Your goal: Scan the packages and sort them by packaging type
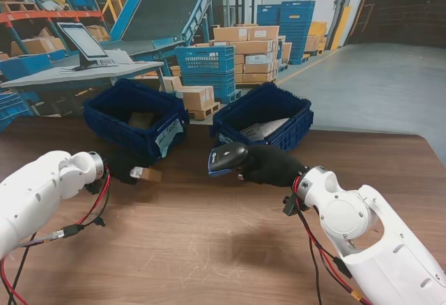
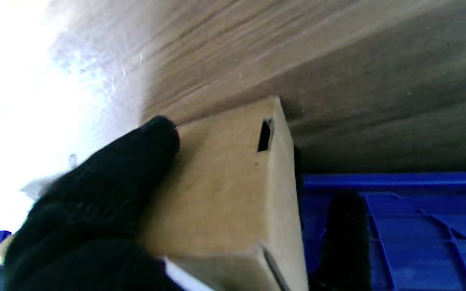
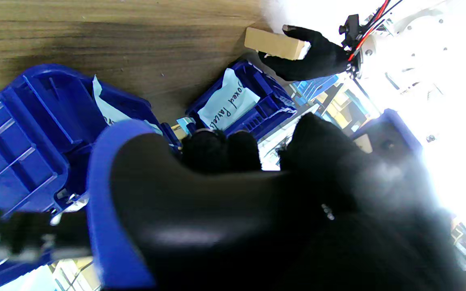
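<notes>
My black-gloved left hand is closing on a small brown cardboard box in front of the left blue bin. The box fills the left wrist view, with a gloved finger along its side. My right hand is shut on a black and blue barcode scanner, whose head points left toward the box. In the right wrist view the scanner fills the foreground, and the box and left hand show beyond it.
The left blue bin holds a cardboard box and carries a handwritten paper label. The right blue bin holds a grey bagged parcel. Both bins stand at the far edge of the wooden table. Red and black cables hang from both wrists.
</notes>
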### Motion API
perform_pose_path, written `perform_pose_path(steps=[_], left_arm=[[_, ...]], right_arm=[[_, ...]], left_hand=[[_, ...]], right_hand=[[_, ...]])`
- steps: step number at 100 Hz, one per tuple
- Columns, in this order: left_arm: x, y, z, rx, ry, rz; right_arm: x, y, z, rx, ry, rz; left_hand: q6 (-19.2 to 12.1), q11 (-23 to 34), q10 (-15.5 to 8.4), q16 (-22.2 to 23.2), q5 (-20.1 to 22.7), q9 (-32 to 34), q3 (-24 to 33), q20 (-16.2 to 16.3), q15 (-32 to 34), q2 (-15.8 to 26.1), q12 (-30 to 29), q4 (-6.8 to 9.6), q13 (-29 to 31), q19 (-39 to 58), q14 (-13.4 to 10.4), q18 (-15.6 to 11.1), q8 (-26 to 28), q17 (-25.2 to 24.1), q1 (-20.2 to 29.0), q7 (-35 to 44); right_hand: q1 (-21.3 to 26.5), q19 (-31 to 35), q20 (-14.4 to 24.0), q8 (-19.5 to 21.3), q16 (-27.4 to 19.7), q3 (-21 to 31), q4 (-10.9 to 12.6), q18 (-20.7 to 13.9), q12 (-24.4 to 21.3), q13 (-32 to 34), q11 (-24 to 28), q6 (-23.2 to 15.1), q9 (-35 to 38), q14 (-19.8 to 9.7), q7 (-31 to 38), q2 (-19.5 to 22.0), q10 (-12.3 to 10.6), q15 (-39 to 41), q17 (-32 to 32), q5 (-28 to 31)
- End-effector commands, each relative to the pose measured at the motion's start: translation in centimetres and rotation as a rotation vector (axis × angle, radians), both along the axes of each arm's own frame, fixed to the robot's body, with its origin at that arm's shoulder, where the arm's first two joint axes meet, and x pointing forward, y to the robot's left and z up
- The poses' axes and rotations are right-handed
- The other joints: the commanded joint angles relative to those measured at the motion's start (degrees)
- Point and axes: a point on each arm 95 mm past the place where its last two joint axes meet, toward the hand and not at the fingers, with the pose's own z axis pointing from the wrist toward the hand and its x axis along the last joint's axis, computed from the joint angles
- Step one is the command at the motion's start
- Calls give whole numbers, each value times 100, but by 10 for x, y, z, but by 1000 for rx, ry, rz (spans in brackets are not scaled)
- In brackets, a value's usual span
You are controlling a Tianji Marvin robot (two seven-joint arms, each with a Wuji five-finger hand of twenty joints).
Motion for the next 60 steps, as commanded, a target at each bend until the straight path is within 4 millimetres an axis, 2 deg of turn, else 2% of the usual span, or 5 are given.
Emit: perform_pose_path(steps=[1, 5, 15, 25, 60], left_arm=[[-10, -8, -13, 21, 29, -23], [-11, -9, -8, 14, 22, -19], [-15, -12, 0, -9, 9, 0], [-20, -17, 12, -6, -1, -3], [-47, -38, 53, -31, -39, 46]], right_arm=[[-3, 3, -1, 5, 5, 13], [-3, 3, -1, 4, 4, 12], [-4, 3, -1, 13, -1, 9], [-6, 3, 0, 15, -10, 8], [-18, 0, 6, 30, -49, -2]], left_hand=[[-825, 137, -525, 361, 546, 1259, -46, 98, 446, 71, 1217, -161, 488, 423, -124, 101, 442, 121, 910, 1642], [-932, 128, -563, 464, 670, 1540, -127, 120, 595, 161, 1373, -189, 677, 540, -114, 109, 378, 209, 1050, 1964], [-997, 524, -560, 831, 820, 1771, -187, 198, 1012, 200, 1655, -164, 899, 823, -63, 129, 360, 334, 1189, 2535], [-1006, 639, -544, 1044, 865, 1837, -184, 246, 1221, 190, 1696, -151, 980, 967, -56, 138, 308, 386, 1161, 2612], [-1011, 669, -550, 1223, 856, 1804, -185, 283, 1239, 193, 1719, -140, 956, 1088, -71, 110, 318, 431, 1153, 2636]], right_hand=[[609, 41, 33, 86, -15, 491, -43, -7, 31, 18, -27, -366, 82, 26, 141, 502, 141, 27, 13, 379], [609, 39, 32, 86, -16, 491, -42, -9, 31, 15, -27, -367, 80, 21, 142, 506, 140, 25, 10, 379], [612, 46, 33, 84, -17, 491, -41, 1, 31, 14, -24, -368, 81, 19, 143, 498, 148, 25, 18, 380], [613, 43, 29, 81, -19, 493, -38, -16, 27, 18, -24, -363, 82, 16, 145, 498, 141, 25, 16, 382], [611, 47, 23, 78, -21, 499, -39, -10, 26, 27, -20, -362, 87, 17, 148, 488, 139, 27, 28, 388]])
